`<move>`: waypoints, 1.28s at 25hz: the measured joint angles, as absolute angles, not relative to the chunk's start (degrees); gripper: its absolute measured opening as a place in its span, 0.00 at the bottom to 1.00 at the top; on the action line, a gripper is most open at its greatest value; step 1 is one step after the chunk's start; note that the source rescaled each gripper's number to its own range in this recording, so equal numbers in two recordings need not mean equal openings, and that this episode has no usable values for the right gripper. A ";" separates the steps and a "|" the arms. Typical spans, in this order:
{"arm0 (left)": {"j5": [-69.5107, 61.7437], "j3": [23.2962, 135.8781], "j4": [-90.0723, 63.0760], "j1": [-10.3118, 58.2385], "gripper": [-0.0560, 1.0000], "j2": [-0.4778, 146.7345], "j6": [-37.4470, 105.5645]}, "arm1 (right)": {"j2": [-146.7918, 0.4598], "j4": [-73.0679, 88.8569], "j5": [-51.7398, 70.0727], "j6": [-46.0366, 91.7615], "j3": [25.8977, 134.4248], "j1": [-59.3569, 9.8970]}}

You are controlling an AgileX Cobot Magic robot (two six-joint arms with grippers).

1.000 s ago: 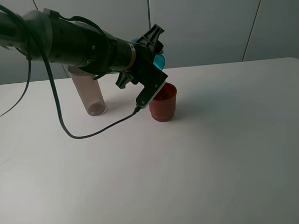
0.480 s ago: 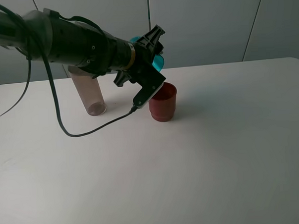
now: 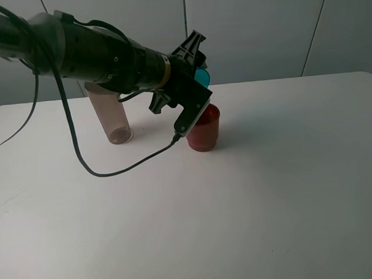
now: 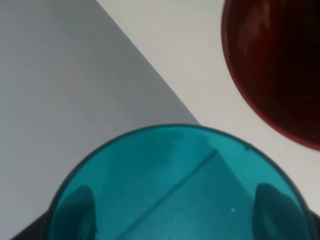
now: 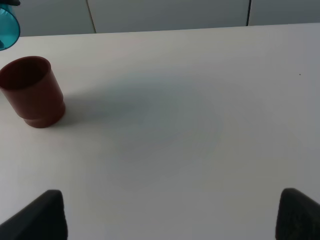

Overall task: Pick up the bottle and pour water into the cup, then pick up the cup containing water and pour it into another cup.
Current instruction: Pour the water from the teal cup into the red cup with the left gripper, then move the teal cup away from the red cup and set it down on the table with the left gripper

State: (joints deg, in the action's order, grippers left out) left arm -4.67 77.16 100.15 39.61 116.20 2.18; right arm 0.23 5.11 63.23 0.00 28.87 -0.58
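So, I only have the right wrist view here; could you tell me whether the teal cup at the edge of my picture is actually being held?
Observer: Yes. The left gripper is shut on the teal cup; its fingers show dark through the cup wall.
Operator: Thanks. Is it over the red cup?
Observer: In the high view it hangs just behind and above the red cup.
Operator: And where is the bottle, please?
Observer: The bottle stands on the table, left of the red cup, partly behind the left arm.
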 joint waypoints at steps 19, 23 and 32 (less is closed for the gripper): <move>46.78 77.21 99.20 28.71 0.11 109.46 -50.29 | 0.23 5.11 63.23 0.00 28.87 -0.58; 51.37 77.21 99.20 26.72 0.11 109.46 -54.49 | 0.23 5.11 63.23 0.00 28.87 -0.58; 66.89 77.21 100.29 24.79 0.11 113.96 -57.44 | 0.23 5.11 63.23 0.00 28.87 -0.58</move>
